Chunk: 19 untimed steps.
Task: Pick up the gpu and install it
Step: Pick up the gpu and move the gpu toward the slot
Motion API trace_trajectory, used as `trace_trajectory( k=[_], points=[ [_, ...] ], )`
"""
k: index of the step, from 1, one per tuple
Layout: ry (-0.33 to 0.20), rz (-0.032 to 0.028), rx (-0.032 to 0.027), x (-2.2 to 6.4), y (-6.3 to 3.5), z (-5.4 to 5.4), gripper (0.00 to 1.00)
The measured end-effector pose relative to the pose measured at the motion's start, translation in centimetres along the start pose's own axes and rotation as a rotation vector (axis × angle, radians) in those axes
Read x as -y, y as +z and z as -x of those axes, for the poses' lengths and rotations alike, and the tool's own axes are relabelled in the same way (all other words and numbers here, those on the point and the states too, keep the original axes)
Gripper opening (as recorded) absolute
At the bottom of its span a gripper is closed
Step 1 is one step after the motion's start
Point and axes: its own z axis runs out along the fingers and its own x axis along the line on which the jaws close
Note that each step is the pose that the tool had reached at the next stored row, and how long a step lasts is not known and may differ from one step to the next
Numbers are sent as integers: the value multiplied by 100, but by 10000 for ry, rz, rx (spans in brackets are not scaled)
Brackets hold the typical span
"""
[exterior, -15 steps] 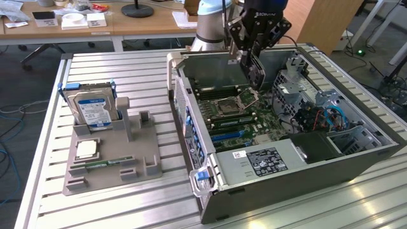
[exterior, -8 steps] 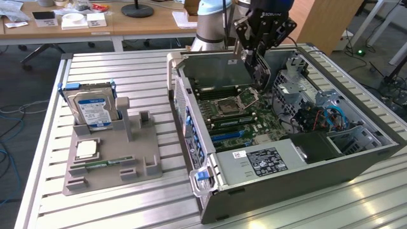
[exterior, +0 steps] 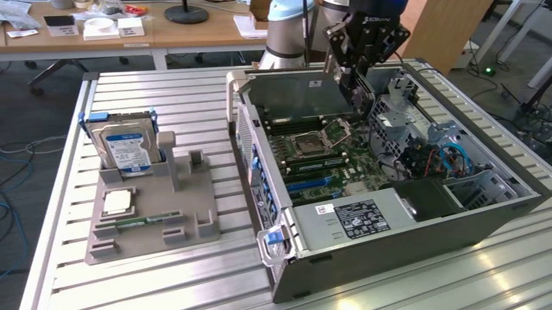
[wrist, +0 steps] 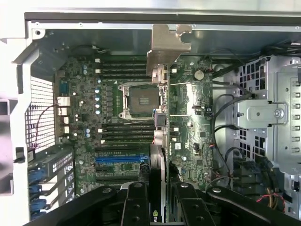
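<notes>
**GPU in the hand, held over the open case, not seated**

Exterior view: The hand (exterior: 352, 81) hangs above the open computer case (exterior: 483, 213), which lies on its side on the slatted counter (exterior: 172, 97). Its fingers are pressed onto the gpu (exterior: 360, 103). The card is held with its long axis about level, running from near the far wall toward this camera. It sits over the far part of the motherboard, near the CPU socket (exterior: 332, 134). The blue expansion slots (exterior: 306, 184) lie nearer this camera, apart from the card. The grey parts fixture (exterior: 147, 219), carrying the hard drive (exterior: 125, 150), stands at the exterior view's left, well apart.

Wrist view: The gpu (wrist: 162, 141) appears edge-on as a thin line. It starts between the two black fingers (wrist: 135, 207) and runs away from the hand (wrist: 160, 200). The silver bracket (wrist: 165, 44) is at the far end, close to the case wall. The card's edge crosses beside the CPU socket (wrist: 141, 100). The blue slot (wrist: 120, 159) lies on the socket's side of that edge and at right angles to it. My judgement is that the card is clear of any slot.
</notes>
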Motion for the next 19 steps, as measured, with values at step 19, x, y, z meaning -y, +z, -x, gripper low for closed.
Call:
trace_trajectory(
  k=[19],
  points=[
    [-1,0,0,-27,21,322,26]
  ],
)
